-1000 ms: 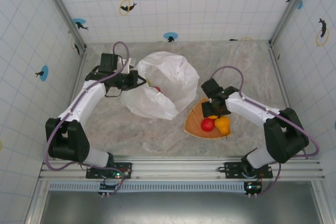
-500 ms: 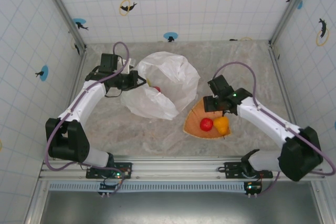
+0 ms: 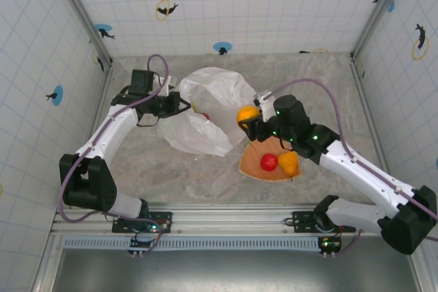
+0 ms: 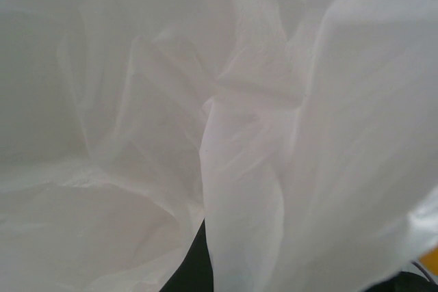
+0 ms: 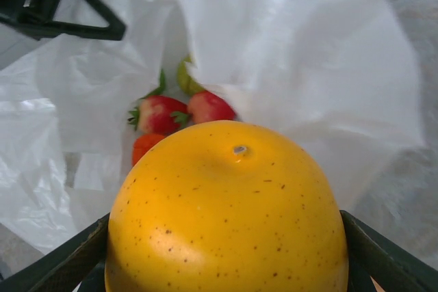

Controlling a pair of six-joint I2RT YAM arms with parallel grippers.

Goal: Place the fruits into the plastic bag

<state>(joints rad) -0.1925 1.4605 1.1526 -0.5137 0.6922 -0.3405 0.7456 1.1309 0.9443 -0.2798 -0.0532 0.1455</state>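
Straddling the likely slick, light orange fruit [image 5: 226, 217] at its girth, right fingers [image 5: 387, 254] grip it; left fingers [image 3: 179, 107] pinch the flimsy plastic bag [image 3: 222, 100].

Seven fruits [image 5: 161, 114], one plastic bag [image 3: 222, 97], one tray [image 3: 252, 162].
Four fruits in the bag, two on the tray, one orange fruit [image 3: 247, 113] held.

Grey marbled table [image 3: 321, 80]. Crinkled white plastic bag [image 3: 219, 97] lying mid-table. Orange fan-shaped tray [image 3: 252, 163] flat on table, just right of bag, toward near edge.
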